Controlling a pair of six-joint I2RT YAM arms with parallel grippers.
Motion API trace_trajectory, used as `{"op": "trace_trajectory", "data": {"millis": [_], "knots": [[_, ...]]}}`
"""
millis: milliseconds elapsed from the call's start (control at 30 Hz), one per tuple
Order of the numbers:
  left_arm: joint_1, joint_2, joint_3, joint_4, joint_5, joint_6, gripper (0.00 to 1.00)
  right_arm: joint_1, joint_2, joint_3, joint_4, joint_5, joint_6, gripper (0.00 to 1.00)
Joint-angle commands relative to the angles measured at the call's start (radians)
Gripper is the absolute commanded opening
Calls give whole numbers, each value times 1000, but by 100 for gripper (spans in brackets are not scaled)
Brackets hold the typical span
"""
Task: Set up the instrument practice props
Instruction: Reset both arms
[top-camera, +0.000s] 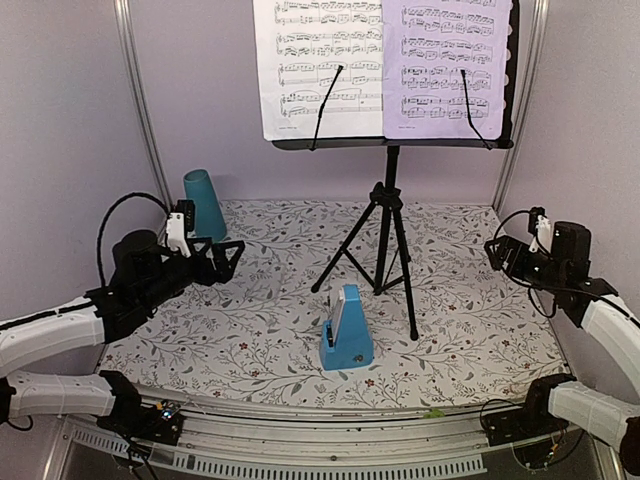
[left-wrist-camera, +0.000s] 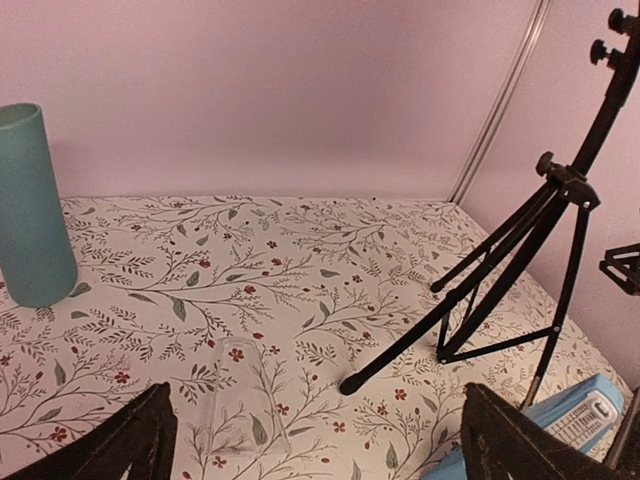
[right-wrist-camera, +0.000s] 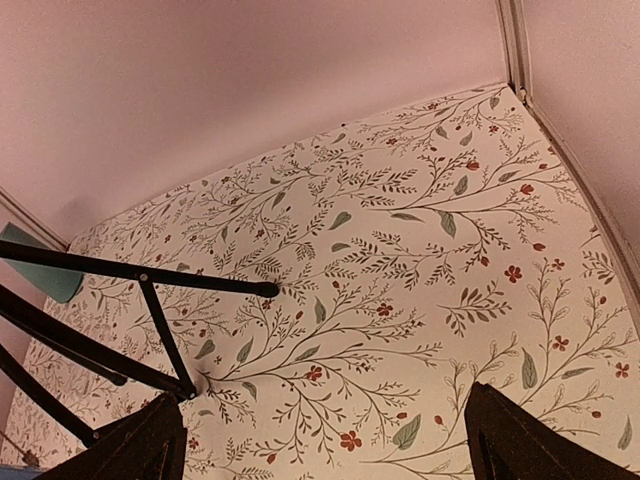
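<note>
The black tripod music stand (top-camera: 385, 225) is upright at mid-table, its perforated tray (top-camera: 390, 143) at the top of the view. On the tray lean a white sheet-music page (top-camera: 320, 60) and a lavender one (top-camera: 445, 65), each under a wire arm. In front of the stand sits the blue pyramid metronome (top-camera: 347, 330), also visible at the left wrist view's lower right (left-wrist-camera: 575, 425). My left gripper (top-camera: 228, 262) hovers open at the left, empty, aimed toward the stand's legs (left-wrist-camera: 520, 260). My right gripper (top-camera: 495, 255) hangs open and empty at the right, with the stand's legs (right-wrist-camera: 140, 290) to its left.
A tall teal cup (top-camera: 205, 203) stands at the back left, near the left gripper (left-wrist-camera: 320, 450). A clear plastic piece (left-wrist-camera: 240, 395) lies flat on the floral cloth (top-camera: 280, 320) just ahead of the left fingers (left-wrist-camera: 130, 440). Walls close in the table at the back and both sides.
</note>
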Motion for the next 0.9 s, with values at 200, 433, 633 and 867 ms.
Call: {"op": "trace_trajectory", "data": {"millis": [200,433,633,867], "knots": [[104,8,37,-73,2,-30,99,-36,61,-36,191,37,-40,99],[185,68,61,-102,-31,-40,99,-66,126,-115,390,154,-136,99],[250,99,61,-108,-64,-9,99,-180,276,-136,584,169,-140,99],[309,98,19,-87,-173,69,99,-180,436,-270,1079,201,-200,99]]}}
